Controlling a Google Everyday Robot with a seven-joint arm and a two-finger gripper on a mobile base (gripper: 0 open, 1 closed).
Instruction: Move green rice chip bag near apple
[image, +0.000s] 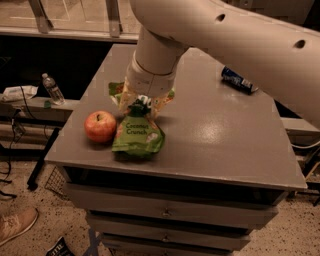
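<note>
The green rice chip bag (138, 135), a crinkly green pouch marked "Coconut Crunch", lies on the grey table (215, 135) near its front left. Its lower end rests on the tabletop and its upper end is bunched up. The red-orange apple (100, 126) stands just left of the bag, almost touching it. My gripper (141, 106) comes down from the large white arm (225, 35) and is opening around the bag's bunched upper part, right and a little behind the apple.
A blue soda can (239, 80) lies on its side at the table's back right. Drawers (165, 212) run below the front edge. A water bottle (52, 89) stands on a low shelf at left. A shoe (15, 225) is on the floor at bottom left.
</note>
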